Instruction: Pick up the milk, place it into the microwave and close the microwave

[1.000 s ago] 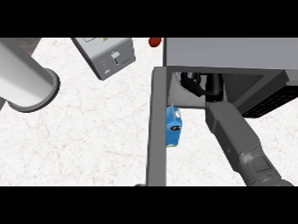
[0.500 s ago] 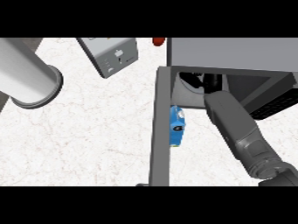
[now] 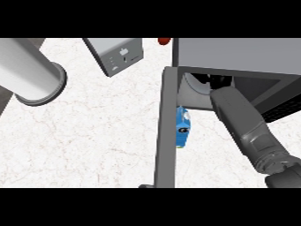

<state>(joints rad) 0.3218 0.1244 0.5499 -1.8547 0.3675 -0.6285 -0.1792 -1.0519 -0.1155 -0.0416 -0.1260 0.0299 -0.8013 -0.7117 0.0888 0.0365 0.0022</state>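
Head view: the right forearm (image 3: 244, 123) extends from the lower right into the open microwave (image 3: 244, 57). The right robot hand (image 3: 219, 81) is inside the cavity, mostly hidden; whether its fingers are apart or together cannot be determined. The blue milk (image 3: 184, 128) lies outside the cavity, below and left of the robot hand, against the open microwave door (image 3: 167, 128). The white marble tabletop (image 3: 87, 132) extends left. The left robot hand is not visible.
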